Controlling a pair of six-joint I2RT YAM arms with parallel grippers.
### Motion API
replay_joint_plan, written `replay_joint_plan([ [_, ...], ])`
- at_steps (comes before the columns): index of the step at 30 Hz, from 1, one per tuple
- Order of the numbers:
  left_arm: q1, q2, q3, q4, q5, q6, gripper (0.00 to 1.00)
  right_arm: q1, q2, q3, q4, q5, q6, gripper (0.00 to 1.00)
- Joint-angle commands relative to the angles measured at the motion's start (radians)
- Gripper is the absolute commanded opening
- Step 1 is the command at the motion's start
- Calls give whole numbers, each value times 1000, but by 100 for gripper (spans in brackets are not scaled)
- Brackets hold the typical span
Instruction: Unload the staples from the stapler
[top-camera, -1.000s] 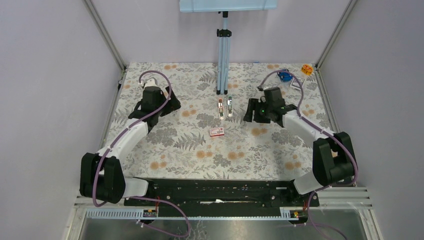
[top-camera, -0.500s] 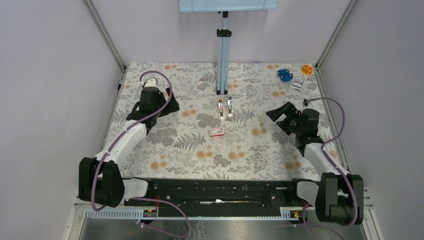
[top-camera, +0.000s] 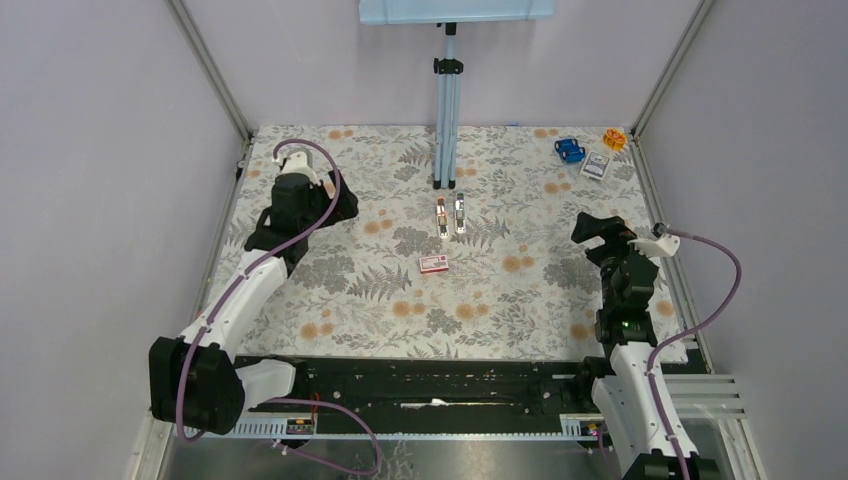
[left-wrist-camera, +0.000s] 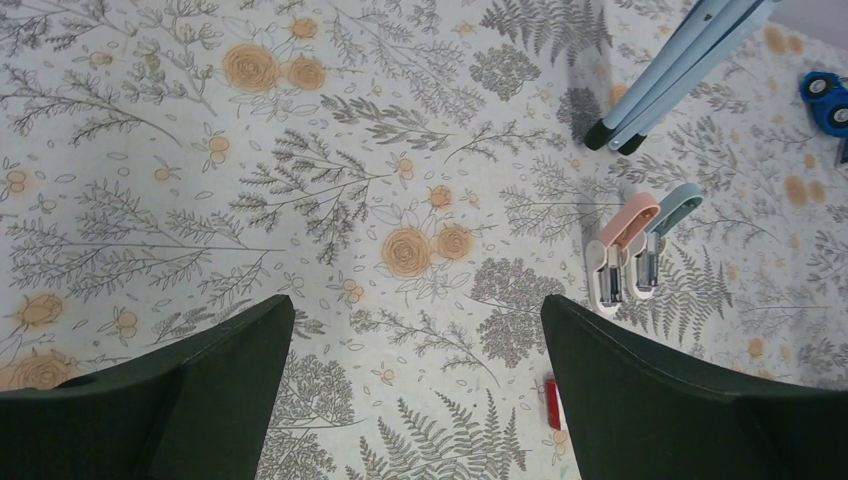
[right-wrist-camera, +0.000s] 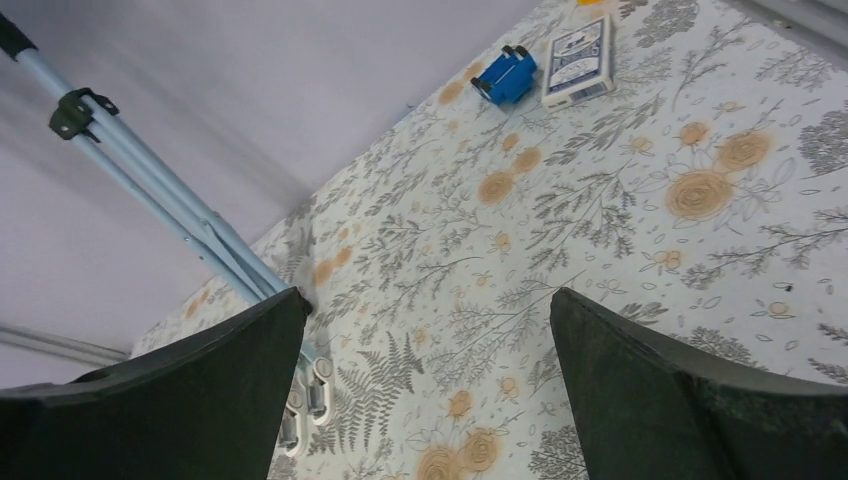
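Observation:
Two small staplers lie side by side mid-table, a pink one (top-camera: 440, 216) (left-wrist-camera: 622, 244) and a grey-blue one (top-camera: 459, 213) (left-wrist-camera: 662, 222), metal ends towards the arms. No loose staples can be made out. In the right wrist view the staplers (right-wrist-camera: 310, 396) show only partly, beside the left finger. My left gripper (top-camera: 343, 207) (left-wrist-camera: 417, 312) hangs open and empty, well left of them. My right gripper (top-camera: 588, 228) (right-wrist-camera: 430, 300) is open and empty too, far to their right.
A small red box (top-camera: 434, 264) (left-wrist-camera: 551, 403) lies just in front of the staplers. A blue tripod leg (top-camera: 446, 120) (left-wrist-camera: 680, 70) stands behind them. A blue toy (top-camera: 569, 150) (right-wrist-camera: 505, 73), a card pack (top-camera: 595, 166) (right-wrist-camera: 578, 48) and an orange item (top-camera: 613, 138) sit at the back right corner.
My right arm has swung from beside the staplers out to the table's right side, and its jaws have opened wide. The left arm drew back slightly. The staplers have not moved.

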Motion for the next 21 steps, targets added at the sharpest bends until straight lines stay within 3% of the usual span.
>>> replay_joint_plan([
  [1,4,-28,-5,74,27,-2,99,2,2,23,-15,112,-74,100],
  [21,6,-43,-12,67,9,4,99,1,43,89,-110,145,-38,100],
])
